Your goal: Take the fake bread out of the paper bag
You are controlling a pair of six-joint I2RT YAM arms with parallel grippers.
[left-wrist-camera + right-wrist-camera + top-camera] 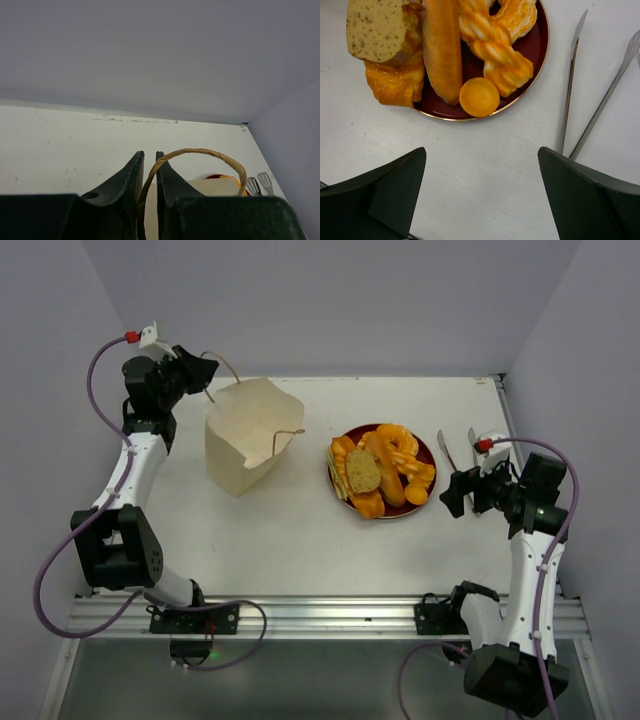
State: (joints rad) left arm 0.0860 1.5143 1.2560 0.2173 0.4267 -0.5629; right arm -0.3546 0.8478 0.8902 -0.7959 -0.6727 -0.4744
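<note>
Pinching paper bag (250,435) handle (200,152), left jaws; right jaws wide, empty, near fake bread (442,50).

Lab booth (blank grey walls (300,300), rail-edged table (290,530)).

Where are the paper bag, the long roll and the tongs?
paper bag (240,445), top view, on its pale side wall.
long roll (441,47), right wrist view, mid-length.
tongs (568,95), right wrist view, left arm.

We see a white table (290,540) carrying a red plate (426,444). The paper bag (245,435) sits well to the plate's left; metal tongs (568,100) lie just right of it.
</note>
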